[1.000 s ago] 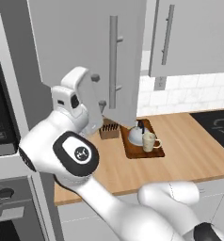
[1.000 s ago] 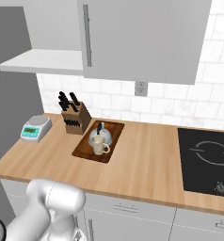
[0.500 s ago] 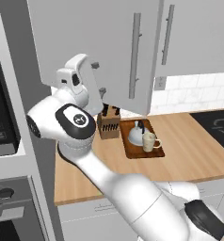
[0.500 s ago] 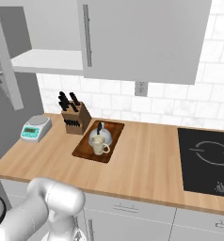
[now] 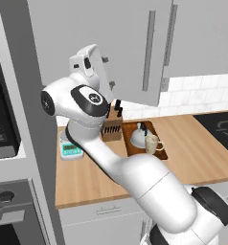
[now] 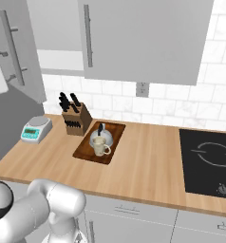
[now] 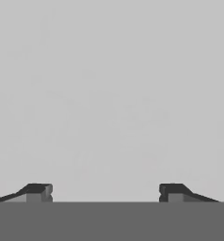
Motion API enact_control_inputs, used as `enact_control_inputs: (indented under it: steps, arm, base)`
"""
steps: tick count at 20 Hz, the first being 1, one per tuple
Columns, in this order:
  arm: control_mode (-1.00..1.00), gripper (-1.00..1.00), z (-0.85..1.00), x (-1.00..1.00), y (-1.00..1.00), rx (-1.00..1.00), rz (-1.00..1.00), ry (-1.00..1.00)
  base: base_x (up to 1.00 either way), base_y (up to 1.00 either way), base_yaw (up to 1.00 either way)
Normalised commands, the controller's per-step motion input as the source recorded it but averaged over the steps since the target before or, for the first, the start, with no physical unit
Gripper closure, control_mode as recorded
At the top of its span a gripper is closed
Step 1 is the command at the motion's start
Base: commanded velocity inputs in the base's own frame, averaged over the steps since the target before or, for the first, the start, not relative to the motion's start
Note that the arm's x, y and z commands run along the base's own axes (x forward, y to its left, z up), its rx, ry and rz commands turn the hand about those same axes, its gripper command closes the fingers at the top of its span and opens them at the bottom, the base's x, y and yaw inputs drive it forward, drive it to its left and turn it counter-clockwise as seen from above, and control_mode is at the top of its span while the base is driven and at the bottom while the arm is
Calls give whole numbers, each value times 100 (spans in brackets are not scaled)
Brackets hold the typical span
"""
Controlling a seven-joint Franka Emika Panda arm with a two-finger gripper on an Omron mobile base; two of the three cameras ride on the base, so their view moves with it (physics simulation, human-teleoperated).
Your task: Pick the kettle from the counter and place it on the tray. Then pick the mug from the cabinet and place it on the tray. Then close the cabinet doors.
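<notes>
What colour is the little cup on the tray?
Cream, almost beige. The mug shows best in the right base view.

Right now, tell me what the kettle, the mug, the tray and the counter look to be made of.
Kettle: looks like brushed metal, silver-grey, with a black handle, maybe plastic.
Mug: looks ceramic, smooth cream surface.
Tray: dark wood, matte brown board.
Counter: light wood, faint plank lines like butcher block.
It's a rendered scene, so all of this goes by looks only.

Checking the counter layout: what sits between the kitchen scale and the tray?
The knife block stands between the scale and the tray, clearest in the right base view.
</notes>
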Motion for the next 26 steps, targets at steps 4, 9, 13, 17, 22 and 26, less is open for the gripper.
enact_control_inputs:
  steps: [4, 9, 13, 17, 22, 26]
  arm:
    - [-100, -100, 0, 63, -8, 1, 1, 2]
    - [-100, -100, 0, 73, -19, 2, 2, 8]
    - [-100, -100, 0, 62, -24, 2, 1, 9]
    - [-100, -100, 0, 69, -10, 0, 0, 11]
    - [-100, -100, 0, 63, -12, 0, 0, 7]
    - [-100, -100, 0, 56, -16, 0, 1, 5]
  base:
    - [0, 0, 0]
    - [0, 0, 0]
    - [0, 0, 0]
    - [0, 0, 0]
    - [0, 0, 0]
    - [0, 0, 0]
